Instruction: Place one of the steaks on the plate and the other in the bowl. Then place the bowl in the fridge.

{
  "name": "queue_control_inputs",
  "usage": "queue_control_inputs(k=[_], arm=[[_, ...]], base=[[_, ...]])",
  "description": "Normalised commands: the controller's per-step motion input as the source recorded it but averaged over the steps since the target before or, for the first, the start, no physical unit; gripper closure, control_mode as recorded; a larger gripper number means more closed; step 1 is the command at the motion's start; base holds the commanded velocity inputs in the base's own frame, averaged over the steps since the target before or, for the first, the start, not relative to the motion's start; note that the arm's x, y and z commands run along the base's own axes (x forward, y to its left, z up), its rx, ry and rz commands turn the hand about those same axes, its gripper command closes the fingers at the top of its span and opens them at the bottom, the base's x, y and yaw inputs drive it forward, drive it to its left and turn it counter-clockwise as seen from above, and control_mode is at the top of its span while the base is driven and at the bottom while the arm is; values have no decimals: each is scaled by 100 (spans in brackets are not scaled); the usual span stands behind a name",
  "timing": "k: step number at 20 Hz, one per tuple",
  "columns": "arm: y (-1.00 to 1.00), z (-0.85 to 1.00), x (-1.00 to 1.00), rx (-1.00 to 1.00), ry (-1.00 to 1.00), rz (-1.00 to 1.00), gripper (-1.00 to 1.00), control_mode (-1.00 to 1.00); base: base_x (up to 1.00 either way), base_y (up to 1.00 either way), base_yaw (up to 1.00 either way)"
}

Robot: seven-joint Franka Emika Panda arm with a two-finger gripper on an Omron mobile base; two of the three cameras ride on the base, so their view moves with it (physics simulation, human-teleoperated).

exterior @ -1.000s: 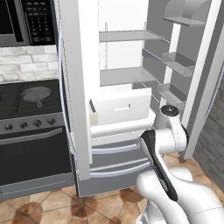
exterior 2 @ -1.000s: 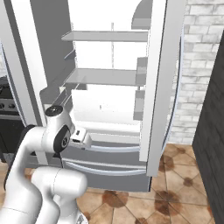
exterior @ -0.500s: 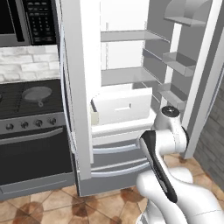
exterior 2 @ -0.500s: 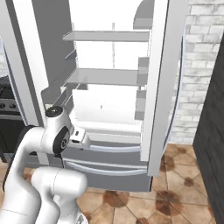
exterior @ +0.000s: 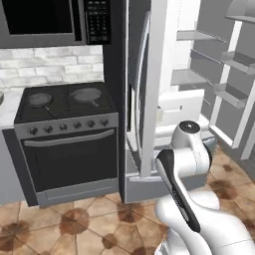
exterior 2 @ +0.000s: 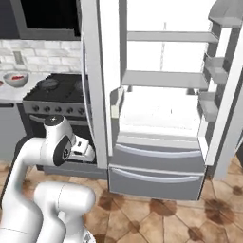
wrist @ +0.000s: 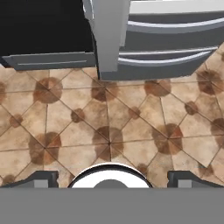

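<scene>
Pincer (wrist: 112, 178) tips sit spread wide apart at the lower corners of the hand view, nothing between them, pointing down at the brown tiled floor (wrist: 109, 122) in front of the appliances. Largest in sight is the fridge (exterior 2: 161, 118), its doors swung open to show a white inside with bare shelves, door bins on the right door and two closed steel drawers below; in the hand view the drawers and the edge of the left door run along the top. Beside it to the left stands the black stove (exterior: 67, 142) with its oven door shut, a dark microwave (exterior: 45, 22) above it and a pale brick wall between them. Two dark frying pans (exterior: 87, 93) rest on the burners. Left of the stove, on the white countertop (exterior 2: 9, 95), sits the bowl (exterior 2: 15, 79), silvery grey, with something red inside that looks like a steak (exterior 2: 16, 76), though it is too small to be sure. The white arm is folded low in front of the fridge's left door.
</scene>
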Motion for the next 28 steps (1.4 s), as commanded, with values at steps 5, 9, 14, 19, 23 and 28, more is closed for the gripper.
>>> queue_control_inputs(k=[5,9,14,19,23,28], arm=[[0,0,0,0,0,0,-100,100],[0,0,0,0,0,0,-100,100],[0,0,0,0,0,0,-100,100],[0,0,0,0,0,0,-100,100],[0,0,0,0,0,0,-100,100],[0,0,0,0,0,0,-100,100]], base=[[0,100,0],[16,100,0],[64,100,4],[100,100,11],[87,100,8],[63,83,4]])
